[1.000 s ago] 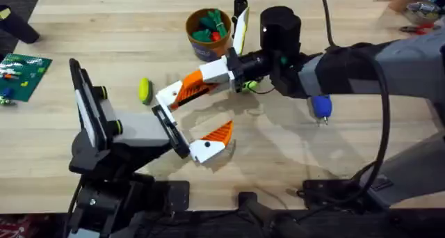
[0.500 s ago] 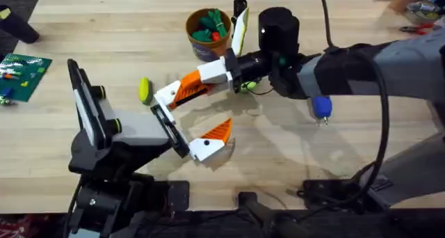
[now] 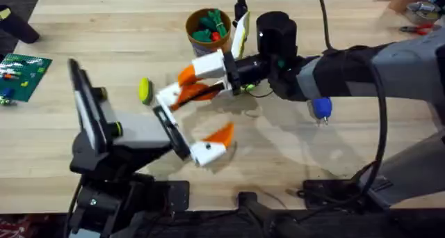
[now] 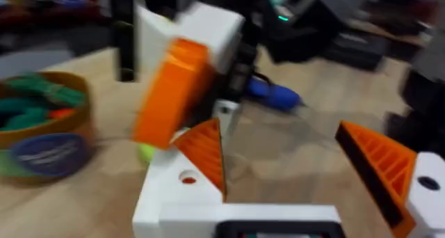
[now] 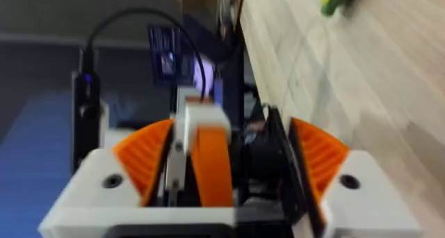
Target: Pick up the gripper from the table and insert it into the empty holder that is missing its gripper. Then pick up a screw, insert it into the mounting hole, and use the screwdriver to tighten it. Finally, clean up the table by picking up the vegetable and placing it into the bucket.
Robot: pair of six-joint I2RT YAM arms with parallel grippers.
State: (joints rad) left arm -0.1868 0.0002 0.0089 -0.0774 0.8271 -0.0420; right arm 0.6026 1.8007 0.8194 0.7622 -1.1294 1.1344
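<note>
Worktop: pale wooden boards (image 3: pixel 125 43) with both arms reaching to the middle.
Step in hand: insertion, the first of the task. The long orange ribbed finger with a white block base (image 5: pixel 208 161) is off the worktop and seated in the left gripper's holder.
Right jaws: open, not gripping that finger, which sits between the two orange pads.
Left gripper (image 4: pixel 278 137): jaws wide apart, nothing between them. One side carries an orange ribbed wedge; the other, the white angular holder (image 4: pixel 170 196) with a small hole, carries one too.
Position of part: in the holder.
Next move, as judged: draw the open right gripper away from the finger, then fetch a screw. The left arm should hold steady.
Screw: none made out.
Blue-handled stubby screwdriver (image 3: pixel 320 107): lies under the right forearm, untouched.
Small yellow-green toy vegetable (image 3: pixel 144 90): on the worktop, near the left gripper, not yet cleared.
Round tan-rimmed bucket (image 3: pixel 205 51): behind the grippers, holding green and orange toys.
Obstruction: the right arm covers the screwdriver; the vegetable lies close to the joining point.
</note>
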